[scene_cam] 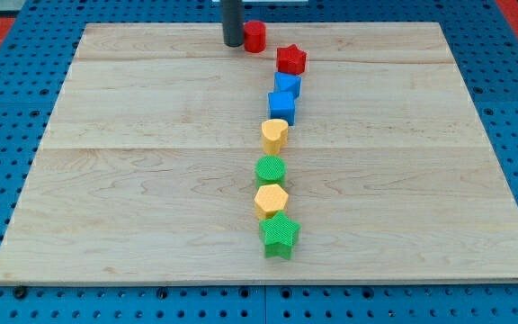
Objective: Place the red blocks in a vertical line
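A red star block sits near the view's top, just above the blue blocks. A red round block sits up and to the left of it, close to the board's top edge. My tip rests against the left side of the red round block. The rod rises out of the view's top.
Below the red star runs a column of blocks: a blue block, a blue cube, a yellow heart-like block, a green round block, a yellow hexagon and a green star. The wooden board lies on a blue pegboard.
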`<state>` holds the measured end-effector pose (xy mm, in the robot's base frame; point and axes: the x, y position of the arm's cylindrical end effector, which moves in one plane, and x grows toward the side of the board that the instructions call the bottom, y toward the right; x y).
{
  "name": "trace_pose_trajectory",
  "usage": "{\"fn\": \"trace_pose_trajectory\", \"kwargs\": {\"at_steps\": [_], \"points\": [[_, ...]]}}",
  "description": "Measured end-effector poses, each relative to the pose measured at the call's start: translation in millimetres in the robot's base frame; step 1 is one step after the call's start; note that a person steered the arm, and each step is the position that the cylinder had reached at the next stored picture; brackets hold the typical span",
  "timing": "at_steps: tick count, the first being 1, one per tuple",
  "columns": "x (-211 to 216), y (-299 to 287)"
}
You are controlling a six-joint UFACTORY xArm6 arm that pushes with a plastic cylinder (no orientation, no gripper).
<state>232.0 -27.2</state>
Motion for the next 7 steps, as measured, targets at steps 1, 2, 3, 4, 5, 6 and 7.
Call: {"fn": "trace_pose_trajectory", "kwargs": {"at_steps": [1,2,3,4,5,6,7], "points": [[-6,-7],[-27,5],[-27,36],[-22,37],[-22,36],[-22,37],[-22,37]]}}
